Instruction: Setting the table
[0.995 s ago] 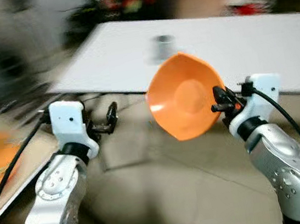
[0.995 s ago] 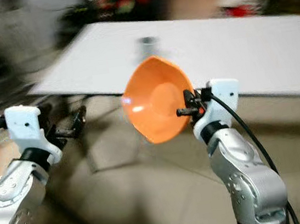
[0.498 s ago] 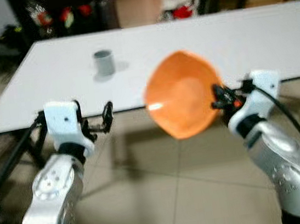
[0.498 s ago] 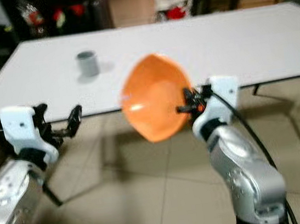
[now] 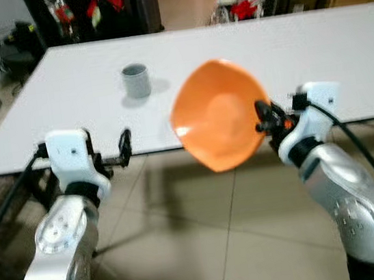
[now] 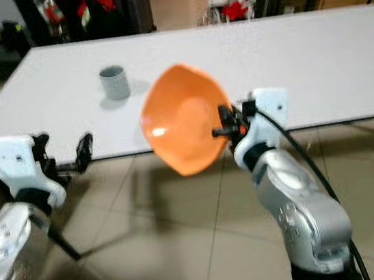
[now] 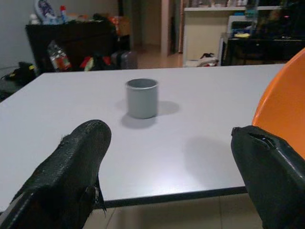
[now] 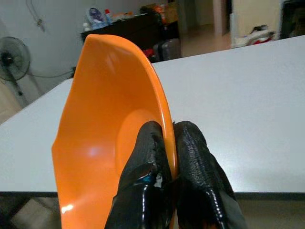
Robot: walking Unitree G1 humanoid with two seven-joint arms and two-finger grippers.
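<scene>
I've got the orange bowl (image 5: 218, 114) pinched by its rim in the right gripper (image 8: 167, 157), fingers closed one inside and one outside, bowl tipped on edge just short of the white table (image 5: 342, 57). It looks like thin, light, stiff plastic, so I judge a rim pinch is enough, though it may swivel. The left gripper (image 7: 167, 176) is spread wide and holds nothing. A grey cup (image 5: 136, 80) stands on the table, near the left end; I'd set down well apart from it.

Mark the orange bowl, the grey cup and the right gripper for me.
orange bowl (image 5: 218, 115), left eye view, inner hollow.
grey cup (image 5: 136, 81), left eye view, side wall.
right gripper (image 8: 170, 143), right wrist view, where the fingertips pinch the bowl's rim.
</scene>
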